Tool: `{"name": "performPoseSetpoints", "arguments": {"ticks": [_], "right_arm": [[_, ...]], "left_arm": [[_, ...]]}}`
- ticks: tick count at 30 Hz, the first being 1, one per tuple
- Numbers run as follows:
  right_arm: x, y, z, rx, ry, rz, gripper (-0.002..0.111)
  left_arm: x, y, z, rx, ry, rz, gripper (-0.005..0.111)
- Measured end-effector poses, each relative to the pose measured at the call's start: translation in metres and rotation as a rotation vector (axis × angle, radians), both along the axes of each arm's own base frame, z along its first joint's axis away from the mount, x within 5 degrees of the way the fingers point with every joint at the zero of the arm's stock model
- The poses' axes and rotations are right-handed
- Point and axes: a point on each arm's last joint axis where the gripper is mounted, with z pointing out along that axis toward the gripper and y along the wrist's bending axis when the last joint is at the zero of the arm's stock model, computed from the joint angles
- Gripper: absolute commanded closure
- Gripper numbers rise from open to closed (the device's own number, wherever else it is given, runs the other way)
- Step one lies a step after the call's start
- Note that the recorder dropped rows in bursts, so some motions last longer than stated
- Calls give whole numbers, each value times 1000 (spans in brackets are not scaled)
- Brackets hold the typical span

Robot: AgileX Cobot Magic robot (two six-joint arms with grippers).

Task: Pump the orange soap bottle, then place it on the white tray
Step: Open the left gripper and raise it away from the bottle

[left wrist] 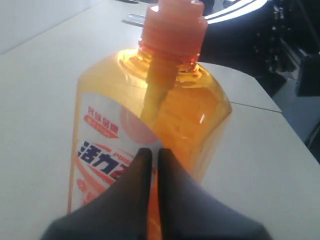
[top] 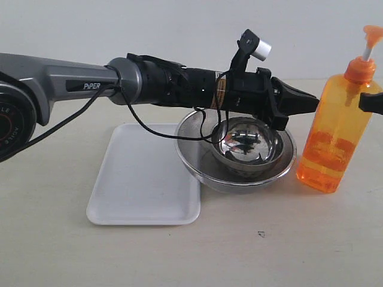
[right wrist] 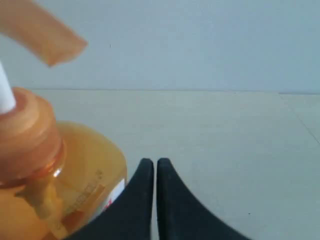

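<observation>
The orange soap bottle (top: 336, 131) stands upright on the table at the right, pump head raised. My left gripper (top: 313, 104) reaches across above the steel bowls, its shut tips just short of the bottle's left side. From the left wrist the bottle (left wrist: 150, 115) fills the view just beyond the left gripper (left wrist: 151, 151). My right gripper (top: 362, 100) pokes in from the right edge at the bottle's shoulder, shut and empty. The right wrist view has the bottle (right wrist: 55, 170) beside the right gripper (right wrist: 150, 162). The white tray (top: 143, 176) lies flat at the left, empty.
Two nested steel bowls (top: 236, 154) sit between the tray and the bottle, overlapping the tray's right edge, directly under my left arm (top: 179, 84). A plain wall stands behind the table.
</observation>
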Motion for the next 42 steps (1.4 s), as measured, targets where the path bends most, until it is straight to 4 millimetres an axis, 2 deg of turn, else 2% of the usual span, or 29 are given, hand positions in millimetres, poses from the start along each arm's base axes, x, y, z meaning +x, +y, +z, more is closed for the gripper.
{"name": "performPoseSetpoints", "arguments": {"ticks": [6,13,27,30,34,38,42], "right_arm": [[4,0,-5,-4,30,4,109],[21,1,-24,-30,116,18,109],[27,5,-23,-91,166,82,109],[21,4,-14,-97,162,83,109],[5,-3,13,-81,101,53,109],[-18,-9,40,-43,55,57,109],[-40,-5,53,-12,63,125,109]], "left_arm": [[-12,-11,0,-1,6,-47,102],[-25,-22,-2,21,9,-100,102],[-37,-30,-6,38,31,-157,102],[-38,-30,-3,41,41,-159,102],[-42,-27,8,96,8,-189,102],[-44,-19,24,155,-14,-203,102],[-36,-4,43,157,-16,-182,102]]}}
